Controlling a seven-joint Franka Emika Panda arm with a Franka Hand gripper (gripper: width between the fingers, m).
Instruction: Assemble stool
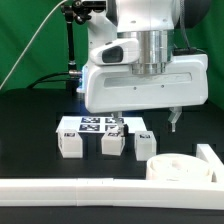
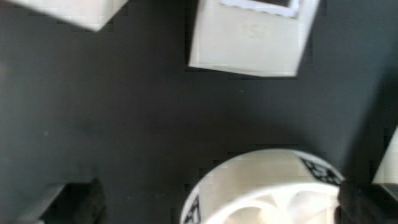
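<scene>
The round white rimmed seat disc (image 1: 180, 167) lies on the black table at the exterior view's right. It also shows in the wrist view (image 2: 267, 192), between my two dark fingertips. Three short blocky white legs with tags stand in a row: one (image 1: 70, 143), one (image 1: 112, 143) and one (image 1: 146, 143). The wrist view shows part of one leg (image 2: 249, 40) and the corner of another (image 2: 71, 10). My gripper (image 1: 146, 120) is open and empty. It hangs above the table over the legs and the seat. In the wrist view the gripper (image 2: 228, 197) holds nothing.
The marker board (image 1: 92, 124) lies flat behind the legs. A long white L-shaped rail (image 1: 100, 188) runs along the front and turns up at the exterior view's right (image 1: 211, 158). A black stand with a light (image 1: 72, 50) is at the back.
</scene>
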